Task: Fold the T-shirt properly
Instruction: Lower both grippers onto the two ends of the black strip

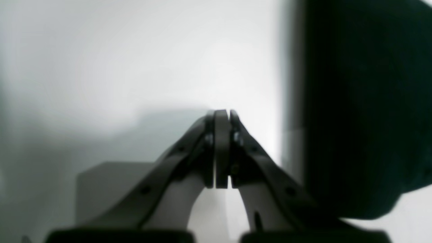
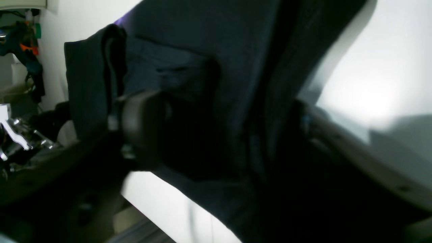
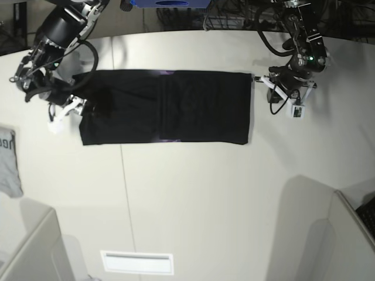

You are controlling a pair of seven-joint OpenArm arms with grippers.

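The black T-shirt (image 3: 170, 108) lies on the white table (image 3: 193, 193) as a long flat rectangle. It also shows in the left wrist view (image 1: 364, 101) and fills the right wrist view (image 2: 209, 67). My right gripper (image 3: 82, 107), on the base view's left, is still open, closing on the fabric at the shirt's left end; one finger pad (image 2: 141, 128) presses the cloth. My left gripper (image 3: 256, 78) is shut and empty (image 1: 222, 113), just off the shirt's upper right corner, over bare table.
A light grey garment (image 3: 9, 161) lies at the table's left edge. A white slot plate (image 3: 137, 262) sits near the front edge. Grey partitions stand at the front left (image 3: 29, 252) and front right (image 3: 345, 234) corners.
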